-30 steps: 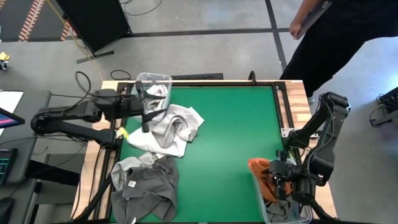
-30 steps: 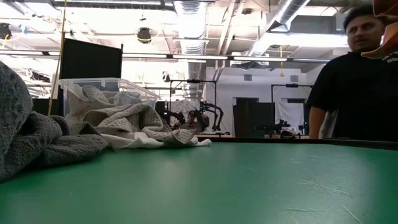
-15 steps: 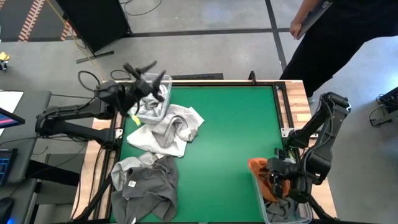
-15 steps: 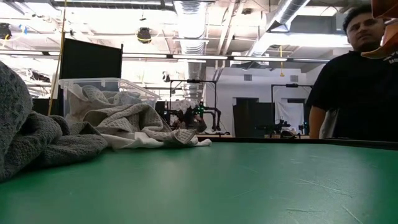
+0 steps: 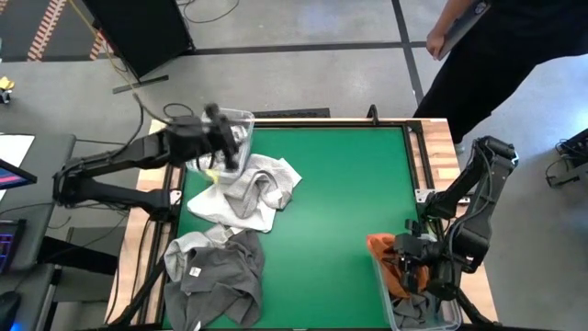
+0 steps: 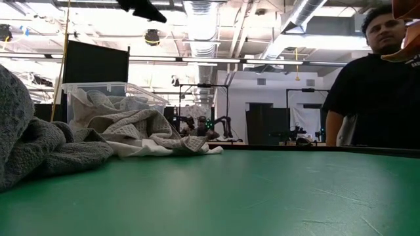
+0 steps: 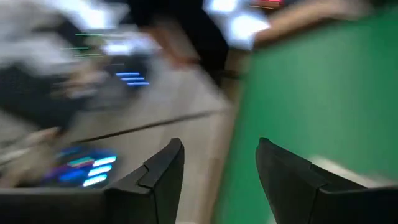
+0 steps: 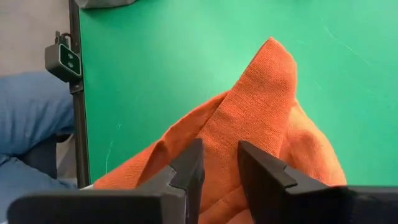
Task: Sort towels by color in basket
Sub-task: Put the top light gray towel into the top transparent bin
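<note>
Green table [image 5: 340,202], person in black [image 6: 374,85] beyond it, black panel [image 6: 96,62] in the room behind

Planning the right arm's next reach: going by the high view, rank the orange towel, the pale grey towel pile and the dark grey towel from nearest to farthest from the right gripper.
1. Orange towel, right beside the right gripper, near the table's right edge.
2. Pale grey towel pile, across the table on the left.
3. Dark grey towel, at the near left corner, slightly farther.
</note>
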Available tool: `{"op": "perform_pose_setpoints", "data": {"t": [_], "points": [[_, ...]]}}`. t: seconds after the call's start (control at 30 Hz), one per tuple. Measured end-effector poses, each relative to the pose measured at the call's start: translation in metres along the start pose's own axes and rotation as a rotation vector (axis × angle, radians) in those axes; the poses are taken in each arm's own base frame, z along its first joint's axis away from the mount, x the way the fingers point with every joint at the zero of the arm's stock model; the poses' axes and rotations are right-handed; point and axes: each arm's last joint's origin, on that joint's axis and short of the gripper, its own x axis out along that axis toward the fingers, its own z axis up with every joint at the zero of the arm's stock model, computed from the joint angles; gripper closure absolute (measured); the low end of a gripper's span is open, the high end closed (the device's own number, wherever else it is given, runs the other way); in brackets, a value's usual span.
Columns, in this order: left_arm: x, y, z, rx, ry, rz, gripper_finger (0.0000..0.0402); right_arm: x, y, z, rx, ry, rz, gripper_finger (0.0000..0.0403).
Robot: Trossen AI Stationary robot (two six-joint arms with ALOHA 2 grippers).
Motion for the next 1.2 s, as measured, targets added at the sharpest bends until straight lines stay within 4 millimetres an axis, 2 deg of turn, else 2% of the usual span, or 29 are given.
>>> {"op": "perform_pose_setpoints", "data": {"t": [0.1, 0.27, 0.7, 0.9, 1.2], "points": [[0.005, -0.017, -0.002, 0.003, 0.011, -0.181, 0.0211, 0.000, 0.000, 0.000, -0.032, 0.000, -0.003, 0.0275], [0.018, -0.034, 0.000, -0.009, 0.022, -0.307, 0.0211, 0.001, -0.001, 0.001, -0.040, 0.001, -0.012, 0.0275], [0.074, -0.078, -0.018, 0.055, 0.203, -0.517, 0.0211, -0.003, 0.003, -0.004, -0.038, 0.035, 0.036, 0.0275], [0.105, -0.088, -0.040, 0.080, 0.345, -0.527, 0.0211, -0.006, 0.005, -0.009, -0.010, 0.067, 0.060, 0.0275], [0.144, -0.084, -0.078, 0.059, 0.522, -0.509, 0.0211, -0.011, 0.007, -0.015, 0.020, 0.078, 0.084, 0.0275]]}}
